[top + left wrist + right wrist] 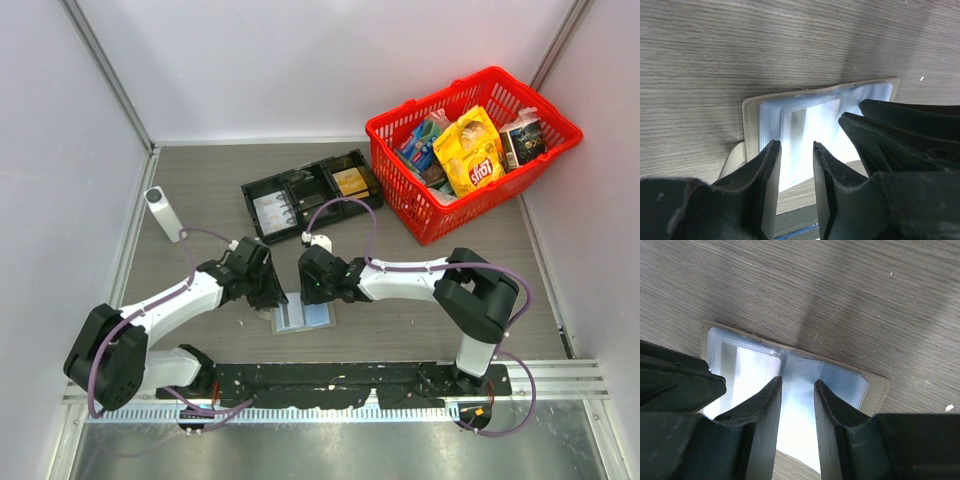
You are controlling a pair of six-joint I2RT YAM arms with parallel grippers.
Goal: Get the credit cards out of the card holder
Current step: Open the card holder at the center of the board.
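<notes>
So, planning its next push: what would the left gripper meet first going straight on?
The left gripper would probably meet the open card holder, its clear sleeves, just ahead; depth is unclear.

Left arm's black two-finger gripper (796,147) and right arm's black two-finger gripper (797,382) point downward, tips nearly meeting, jaws narrowly parted.

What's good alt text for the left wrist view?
An open card holder with pale blue sleeves lies on a grey wood-grain table. The left hand is over one page, fingers parted; the right hand reaches in from the right.
</notes>
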